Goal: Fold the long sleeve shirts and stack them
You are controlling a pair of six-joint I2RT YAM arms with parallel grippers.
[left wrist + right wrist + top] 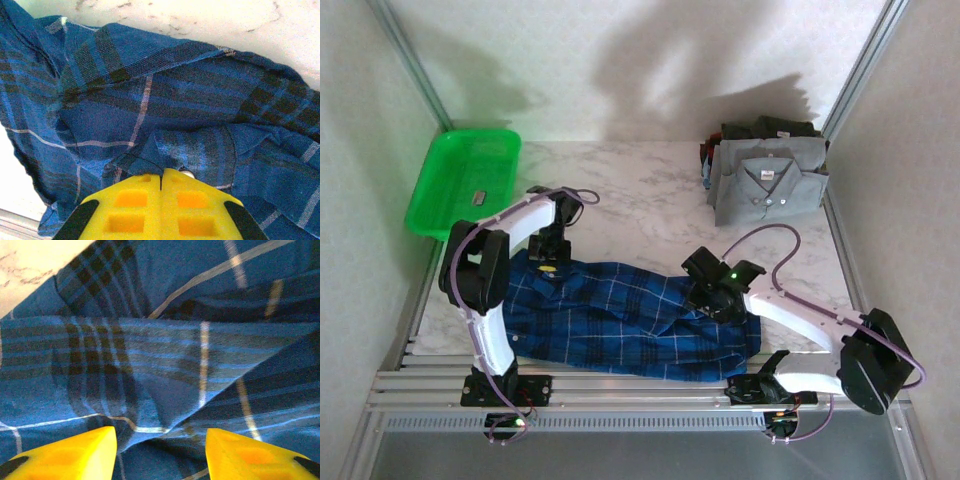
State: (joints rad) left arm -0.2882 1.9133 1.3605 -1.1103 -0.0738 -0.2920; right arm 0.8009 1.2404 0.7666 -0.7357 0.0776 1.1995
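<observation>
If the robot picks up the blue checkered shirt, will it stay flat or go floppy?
Probably floppy: the blue plaid shirt lies wrinkled and bunched, so it would likely droop from wherever it is held. It looks like light, thin cloth. Pushed, it would probably crumple rather than slide, as it bunches at the left gripper.

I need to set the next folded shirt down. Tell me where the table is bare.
Bare marble table lies between the green basket and the folded shirt stack, beyond the blue plaid shirt. A narrower strip runs between that stack and the right arm. The near side is crowded: the plaid shirt under the left arm and right arm.
</observation>
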